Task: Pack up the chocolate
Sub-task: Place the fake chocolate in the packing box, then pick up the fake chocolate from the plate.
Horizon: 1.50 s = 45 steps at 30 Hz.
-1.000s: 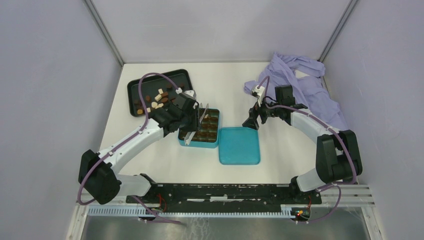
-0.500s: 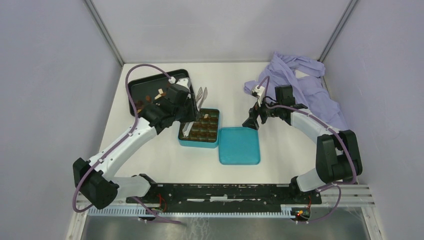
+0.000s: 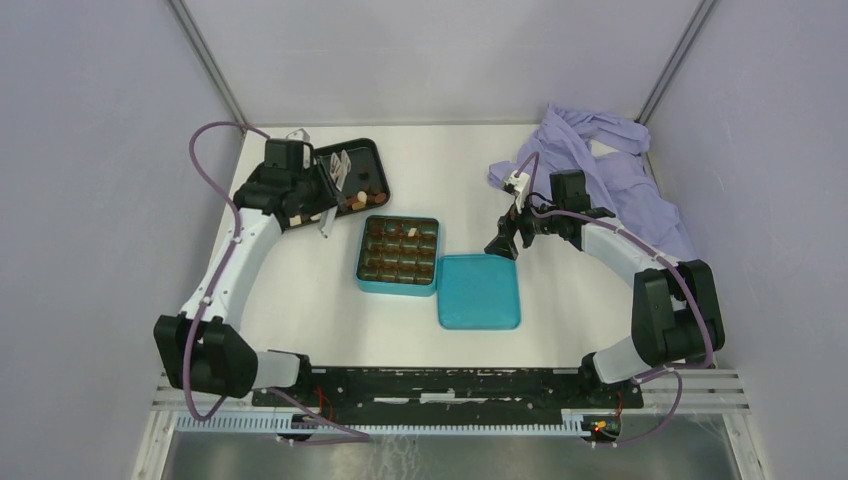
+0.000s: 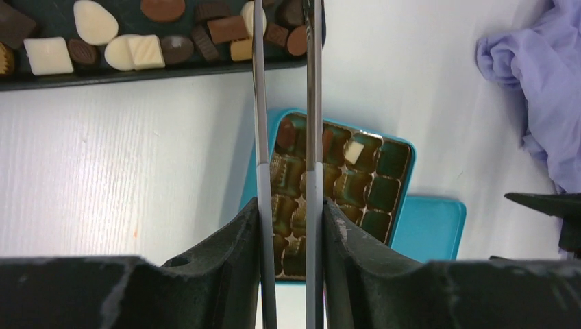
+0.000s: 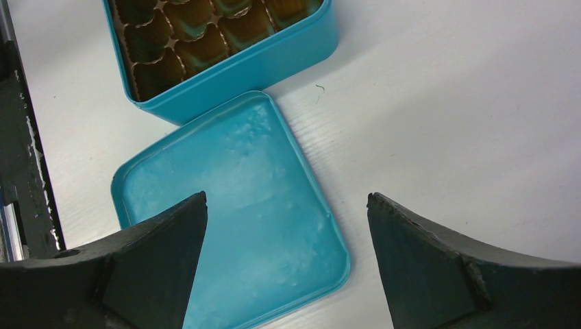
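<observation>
Loose chocolate (image 4: 96,22) in dark, tan and cream pieces lies in a black tray (image 3: 366,148). The teal box (image 3: 398,252) with its brown grid insert holds a cream piece (image 4: 354,151) and two dark pieces (image 4: 286,133). My left gripper (image 3: 325,190) is shut on metal tongs (image 4: 259,103), whose blades reach over the tray's right end. The tong tips run out of the left wrist view, so I cannot tell whether they hold anything. Above the teal lid (image 5: 233,219), my right gripper (image 5: 286,199) is open and holds nothing.
The lid (image 3: 478,291) lies flat against the box's near right corner. A crumpled lilac cloth (image 3: 610,160) fills the back right of the table. Grey walls close in the left, back and right sides.
My left arm has swung back and to the left, carrying the tongs from over the box to the tray. The right arm has not moved.
</observation>
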### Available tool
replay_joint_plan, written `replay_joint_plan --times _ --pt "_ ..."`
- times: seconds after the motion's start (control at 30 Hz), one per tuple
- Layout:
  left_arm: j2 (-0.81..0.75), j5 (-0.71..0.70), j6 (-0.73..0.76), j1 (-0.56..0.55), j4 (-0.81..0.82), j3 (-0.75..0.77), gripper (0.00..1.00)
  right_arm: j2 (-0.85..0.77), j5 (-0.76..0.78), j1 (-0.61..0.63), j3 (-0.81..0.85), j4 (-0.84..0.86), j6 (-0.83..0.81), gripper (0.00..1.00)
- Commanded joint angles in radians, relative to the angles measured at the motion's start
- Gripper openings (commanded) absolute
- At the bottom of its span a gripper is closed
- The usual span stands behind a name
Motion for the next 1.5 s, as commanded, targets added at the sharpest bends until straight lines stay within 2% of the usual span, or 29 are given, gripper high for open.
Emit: replay_joint_plan --times 0.0,0.27,0.6,0.97,1.47 --pt "0.086 0.066 0.095 0.043 0.022 0.102 0.40 -0.012 -0.026 -0.002 0.007 0.019 -0.001 0.93" --pt "0.222 0.041 0.184 0.098 -0.010 0.184 0.40 -0.012 -0.021 -0.002 0.013 0.015 -0.003 0.93" --pt "0.393 -0.024 0.304 0.101 -0.090 0.326 0.40 -0.003 -0.020 -0.002 0.020 0.011 -0.003 0.93" --pt "0.540 -0.052 0.343 0.100 -0.145 0.452 0.41 0.000 -0.021 -0.001 0.016 0.011 -0.001 0.93" --pt "0.620 -0.075 0.354 0.101 -0.150 0.524 0.43 0.009 -0.027 -0.002 0.018 0.011 0.000 0.92"
